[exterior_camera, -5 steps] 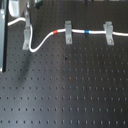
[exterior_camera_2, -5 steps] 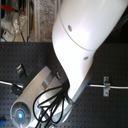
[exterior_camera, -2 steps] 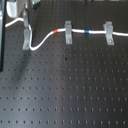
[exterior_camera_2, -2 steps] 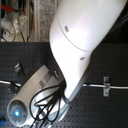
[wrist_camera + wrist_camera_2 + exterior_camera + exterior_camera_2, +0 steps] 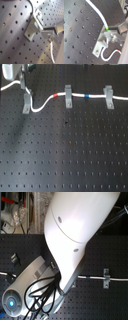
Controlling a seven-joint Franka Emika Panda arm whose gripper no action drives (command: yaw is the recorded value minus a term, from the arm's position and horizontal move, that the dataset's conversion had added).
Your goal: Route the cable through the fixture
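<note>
In the first exterior view the white cable [image 5: 45, 103] drops from the upper left into the left fixture [image 5: 26, 105]. It sags, then runs right through the middle fixture [image 5: 67, 97] and the right fixture [image 5: 108, 96]. Its red band [image 5: 59, 95] and blue band [image 5: 87, 95] lie on either side of the middle fixture. My gripper [image 5: 22, 78] hangs just above the left fixture, shut on the cable. Both wrist views show the fixture [image 5: 32, 26] [image 5: 101, 43] close by my fingertips, with the cable [image 5: 97, 13] running into its top.
A black perforated breadboard [image 5: 65, 149] covers the table. In the second exterior view the white arm [image 5: 75, 237] and its black hoses [image 5: 45, 292] hide most of the scene; one fixture [image 5: 105, 277] with cable shows at the second exterior view's right.
In the second exterior view the arm has shifted slightly, its lit joint moving left. The cable and fixtures stand as before in the first exterior view.
</note>
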